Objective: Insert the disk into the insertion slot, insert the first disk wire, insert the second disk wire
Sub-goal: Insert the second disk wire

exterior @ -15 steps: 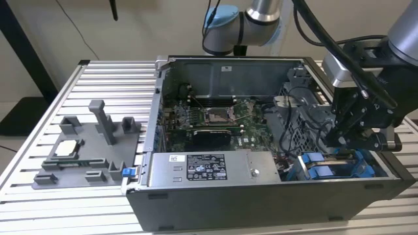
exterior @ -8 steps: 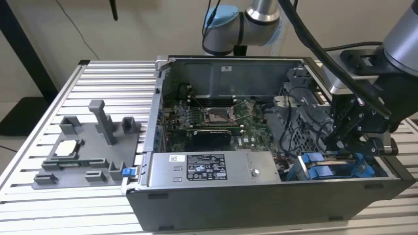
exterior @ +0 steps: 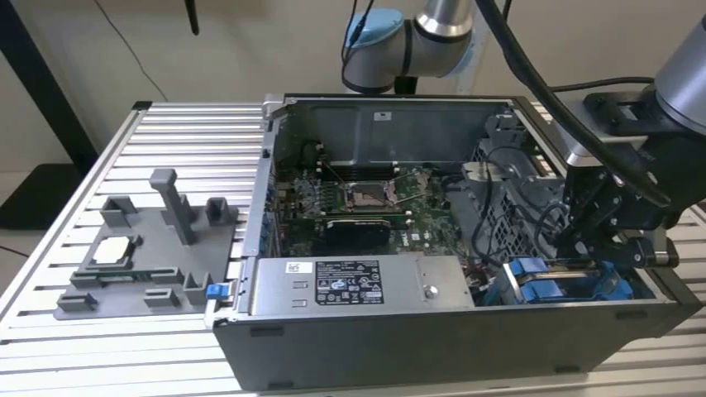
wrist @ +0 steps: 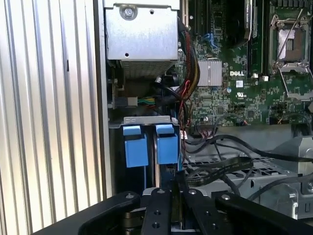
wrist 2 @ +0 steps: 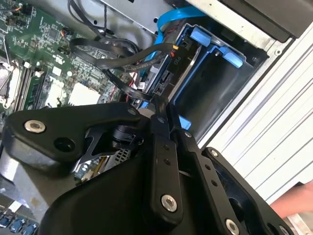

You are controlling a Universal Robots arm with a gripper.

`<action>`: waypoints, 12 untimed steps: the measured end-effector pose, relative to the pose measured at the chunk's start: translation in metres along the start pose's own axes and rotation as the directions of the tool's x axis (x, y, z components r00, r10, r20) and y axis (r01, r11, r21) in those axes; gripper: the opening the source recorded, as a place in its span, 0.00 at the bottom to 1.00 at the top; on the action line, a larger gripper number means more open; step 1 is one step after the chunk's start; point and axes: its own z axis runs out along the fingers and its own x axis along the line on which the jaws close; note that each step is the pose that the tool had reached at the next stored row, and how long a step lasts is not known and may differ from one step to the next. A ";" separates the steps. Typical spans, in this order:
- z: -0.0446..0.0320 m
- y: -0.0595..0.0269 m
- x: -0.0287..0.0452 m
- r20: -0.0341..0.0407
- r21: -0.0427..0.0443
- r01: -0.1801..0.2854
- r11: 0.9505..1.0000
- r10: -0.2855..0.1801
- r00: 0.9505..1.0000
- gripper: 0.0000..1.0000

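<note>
- Ribbed metal table (exterior: 165, 132) against a plain wall, with an open computer case (exterior: 441, 347) lying on it.
- The blue-framed disk (exterior: 557, 285) sits in the insertion slot (exterior: 502, 215) area at the case's corner, on the exterior view's right.
- Gripper (wrist 2: 159, 105) hangs right over that corner, fingers pinched nearly together on a black disk wire (wrist 2: 122, 85), looks like, beside the disk's connector end.
- Grey plastic fixture (exterior: 144, 256) sits well apart.

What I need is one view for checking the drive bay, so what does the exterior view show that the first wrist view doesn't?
The exterior view adds the grey plastic fixture at that view's left and the arm's joint above the case. The first wrist view adds the red and yellow wire bundle and a flat black cable. Both show the motherboard and the blue drive frames.
</note>
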 end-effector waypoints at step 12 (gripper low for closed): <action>0.0030 -0.0034 0.0003 0.003 0.000 0.000 1.000 0.000 1.000 0.00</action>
